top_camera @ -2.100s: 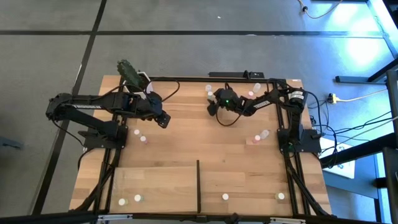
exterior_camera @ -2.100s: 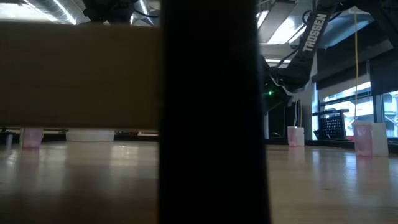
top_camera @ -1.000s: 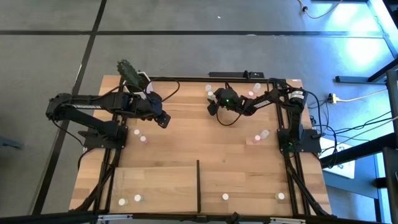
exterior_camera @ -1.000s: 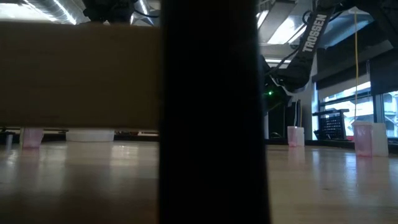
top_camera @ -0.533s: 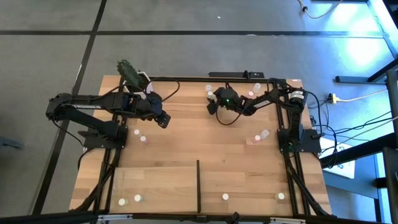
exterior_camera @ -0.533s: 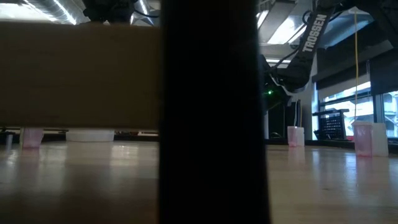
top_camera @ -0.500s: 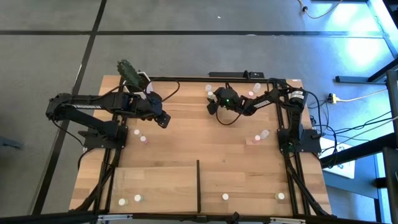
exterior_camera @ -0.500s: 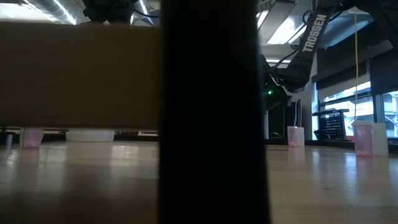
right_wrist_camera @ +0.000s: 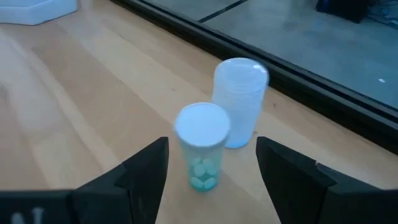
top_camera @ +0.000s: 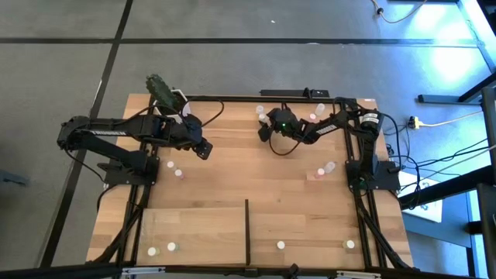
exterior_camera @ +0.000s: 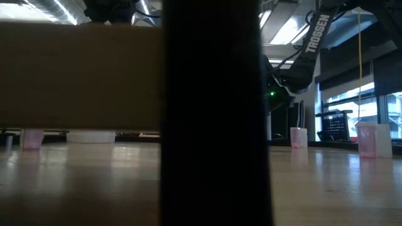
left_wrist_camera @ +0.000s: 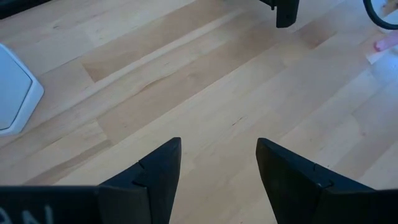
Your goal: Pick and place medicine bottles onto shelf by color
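Observation:
In the right wrist view a small medicine bottle (right_wrist_camera: 201, 149) with a white cap and green pills stands upright on the table. It is between the fingers of my open right gripper (right_wrist_camera: 211, 146), which touch nothing. A second pale bottle (right_wrist_camera: 239, 102) stands just behind it, near the table's far edge. From above, my right gripper (top_camera: 264, 130) is beside these two bottles (top_camera: 263, 115). My left gripper (top_camera: 204, 149) hangs open over bare wood at the left, its fingers (left_wrist_camera: 158, 168) with nothing between them. The shelf (top_camera: 194, 230) with its black divider (top_camera: 247, 231) lies at the near edge and carries several bottles.
More bottles (top_camera: 174, 169) stand at the far right (top_camera: 317, 111), at the right (top_camera: 325, 170) and below my left gripper. A white hexagonal pot (left_wrist_camera: 15, 87) with a cactus (top_camera: 160, 89) sits at the far left corner. In the low view the divider (exterior_camera: 213, 113) blocks the middle.

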Controlling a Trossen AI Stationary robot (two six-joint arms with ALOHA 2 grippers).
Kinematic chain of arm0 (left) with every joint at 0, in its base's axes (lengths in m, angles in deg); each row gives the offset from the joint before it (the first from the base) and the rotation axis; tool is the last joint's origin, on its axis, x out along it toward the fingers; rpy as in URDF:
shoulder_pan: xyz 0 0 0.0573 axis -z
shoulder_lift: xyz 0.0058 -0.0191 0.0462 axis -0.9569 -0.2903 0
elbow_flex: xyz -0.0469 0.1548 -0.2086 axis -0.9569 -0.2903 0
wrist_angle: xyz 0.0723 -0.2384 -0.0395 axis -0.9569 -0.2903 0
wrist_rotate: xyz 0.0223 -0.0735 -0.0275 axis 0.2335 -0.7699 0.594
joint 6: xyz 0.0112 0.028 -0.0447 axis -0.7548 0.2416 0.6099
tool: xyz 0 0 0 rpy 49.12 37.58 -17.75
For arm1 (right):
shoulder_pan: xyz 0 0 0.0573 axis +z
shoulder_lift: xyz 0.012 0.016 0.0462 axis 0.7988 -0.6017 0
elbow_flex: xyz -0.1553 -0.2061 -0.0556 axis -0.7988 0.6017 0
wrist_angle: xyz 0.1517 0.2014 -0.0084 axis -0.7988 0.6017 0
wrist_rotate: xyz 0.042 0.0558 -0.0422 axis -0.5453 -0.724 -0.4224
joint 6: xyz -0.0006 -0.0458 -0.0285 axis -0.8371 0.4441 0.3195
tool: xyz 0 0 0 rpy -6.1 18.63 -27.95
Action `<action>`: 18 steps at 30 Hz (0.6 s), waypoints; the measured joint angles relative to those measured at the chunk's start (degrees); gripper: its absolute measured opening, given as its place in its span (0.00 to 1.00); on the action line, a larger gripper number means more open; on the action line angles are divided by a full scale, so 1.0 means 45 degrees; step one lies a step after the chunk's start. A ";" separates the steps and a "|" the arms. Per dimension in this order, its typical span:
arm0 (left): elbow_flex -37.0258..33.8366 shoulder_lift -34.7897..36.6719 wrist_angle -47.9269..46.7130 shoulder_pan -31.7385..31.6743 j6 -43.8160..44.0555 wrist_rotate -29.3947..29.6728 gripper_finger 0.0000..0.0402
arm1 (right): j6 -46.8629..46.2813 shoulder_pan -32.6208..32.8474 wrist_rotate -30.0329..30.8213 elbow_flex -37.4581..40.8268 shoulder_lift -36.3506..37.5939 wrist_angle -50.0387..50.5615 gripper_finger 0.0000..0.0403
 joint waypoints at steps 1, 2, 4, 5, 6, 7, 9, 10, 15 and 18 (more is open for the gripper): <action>0.0003 0.0000 0.0001 0.0002 0.0004 -0.0002 0.50 | 0.0007 0.0000 -0.0142 0.0000 0.0000 0.0000 0.61; 0.0003 0.0000 0.0001 -0.0003 0.0000 -0.0002 0.50 | 0.0009 0.0000 -0.0155 0.0000 0.0000 0.0000 0.61; -0.0002 0.0000 -0.0003 0.0002 0.0000 -0.0002 0.50 | 0.0058 0.0005 -0.0194 0.0000 0.0000 -0.0005 0.61; -0.0001 0.0000 -0.0003 -0.0003 0.0000 -0.0002 0.50 | 0.0099 0.0005 -0.0194 0.0000 0.0000 -0.0013 0.61; 0.0001 0.0000 -0.0003 0.0002 0.0000 -0.0002 0.50 | 0.0197 0.0000 -0.0194 0.0000 0.0000 -0.0032 0.61; 0.0001 0.0000 -0.0003 0.0002 0.0000 -0.0002 0.50 | 0.0295 0.0000 -0.0194 0.0000 0.0000 -0.0075 0.61; 0.0003 0.0002 -0.0003 0.0002 0.0000 -0.0001 0.50 | 0.0403 0.0000 -0.0190 0.0000 0.0000 -0.0189 0.61; 0.0002 0.0000 -0.0003 0.0002 0.0000 -0.0001 0.50 | 0.0403 0.0000 -0.0194 0.0000 0.0000 -0.0203 0.61; 0.0002 0.0000 -0.0003 0.0002 -0.0022 -0.0002 0.50 | 0.0325 0.0002 -0.0201 0.0000 0.0000 -0.0189 0.61; -0.0002 0.0000 -0.0003 -0.0001 -0.0107 0.0003 0.50 | 0.0306 0.0000 -0.0194 0.0000 0.0000 -0.0189 0.61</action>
